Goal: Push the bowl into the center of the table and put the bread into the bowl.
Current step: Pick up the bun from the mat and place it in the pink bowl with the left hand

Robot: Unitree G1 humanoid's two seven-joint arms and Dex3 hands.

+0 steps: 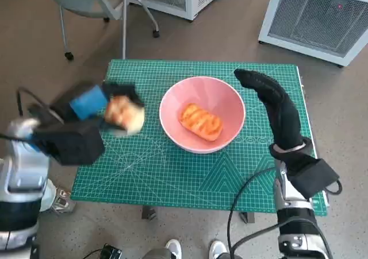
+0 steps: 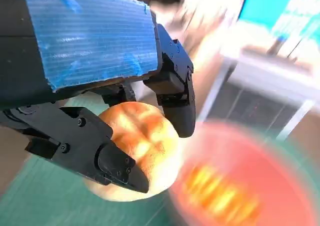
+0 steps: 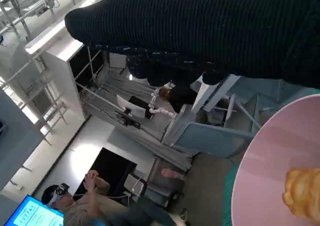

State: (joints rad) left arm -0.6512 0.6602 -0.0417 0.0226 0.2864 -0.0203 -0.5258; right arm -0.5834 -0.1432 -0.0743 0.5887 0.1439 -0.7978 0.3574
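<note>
A pink bowl (image 1: pixel 202 115) sits near the middle of the green cutting mat (image 1: pixel 172 173), and an orange-brown piece of bread (image 1: pixel 200 121) lies inside it. My left hand (image 1: pixel 95 104) holds a round pale bread roll (image 1: pixel 125 115) just left of the bowl, above the mat; the picture is blurred there. The left wrist view shows the roll (image 2: pixel 135 151) gripped between black fingers (image 2: pixel 117 168), with the bowl (image 2: pixel 235 181) a blur beside it. My right hand (image 1: pixel 265 89) hovers by the bowl's right rim, fingers stretched out, holding nothing. In the right wrist view the glove (image 3: pixel 200 30) lies above the bowl (image 3: pixel 270 181).
A chair (image 1: pixel 98 6) stands beyond the table's far left corner, and white cabinets (image 1: pixel 313 18) stand at the far right. Shoes of a person (image 1: pixel 192 248) show at the near edge. A seated person (image 3: pixel 85 206) appears in the right wrist view.
</note>
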